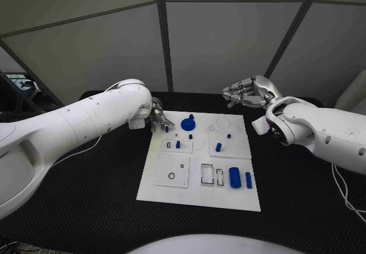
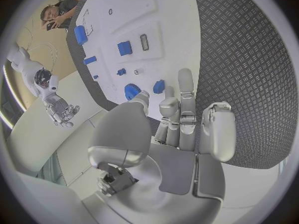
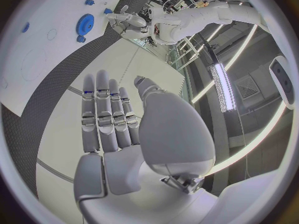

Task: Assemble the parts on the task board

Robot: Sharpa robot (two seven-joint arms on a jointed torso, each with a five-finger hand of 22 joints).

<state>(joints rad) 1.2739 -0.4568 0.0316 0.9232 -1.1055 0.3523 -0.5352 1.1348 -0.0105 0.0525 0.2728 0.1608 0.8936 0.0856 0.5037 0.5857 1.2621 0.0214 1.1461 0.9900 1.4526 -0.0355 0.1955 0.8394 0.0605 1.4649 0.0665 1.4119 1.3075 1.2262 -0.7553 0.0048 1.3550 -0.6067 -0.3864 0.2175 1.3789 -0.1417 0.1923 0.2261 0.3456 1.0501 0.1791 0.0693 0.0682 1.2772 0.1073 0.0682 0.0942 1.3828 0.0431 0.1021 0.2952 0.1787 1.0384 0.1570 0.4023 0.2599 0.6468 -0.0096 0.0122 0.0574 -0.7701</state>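
Observation:
The white task board lies in the middle of the black table. My left hand hovers over its far left corner near a small blue peg, holding nothing; the left wrist view shows that peg just beyond the fingertips. A blue gear sits just right of it, also seen as the gear beside the thumb. My right hand is raised beyond the board's far right corner, fingers straight and holding nothing.
Small blue pegs stand mid-board. A blue cylinder and a blue bar lie at the near right, beside rectangular slots. A square inset plate sits near left. Black table surrounds the board.

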